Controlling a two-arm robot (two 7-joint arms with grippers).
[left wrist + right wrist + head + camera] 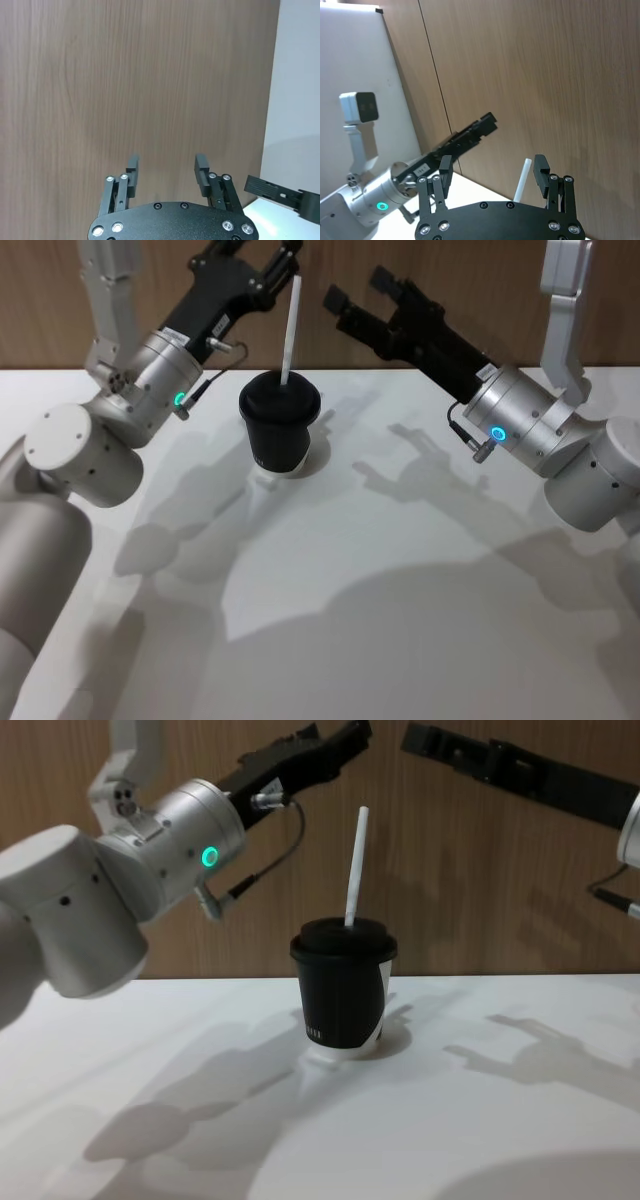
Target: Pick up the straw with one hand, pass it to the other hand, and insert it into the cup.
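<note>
Standing in the cup [280,425], the straw [290,330]; both grippers empty.

Two arms, alike. Each: fat matte silver-grey joint housings, round end caps with small dark screws. Silver cylindrical wrist with a glowing green-blue ring and a thin black cable looping off a small metal plug. Left gripper [262,262] and right gripper [350,298]: black, slim linked fingers [132,167], silver pivot screws on a black palm plate. Small white label on left gripper body.
</note>
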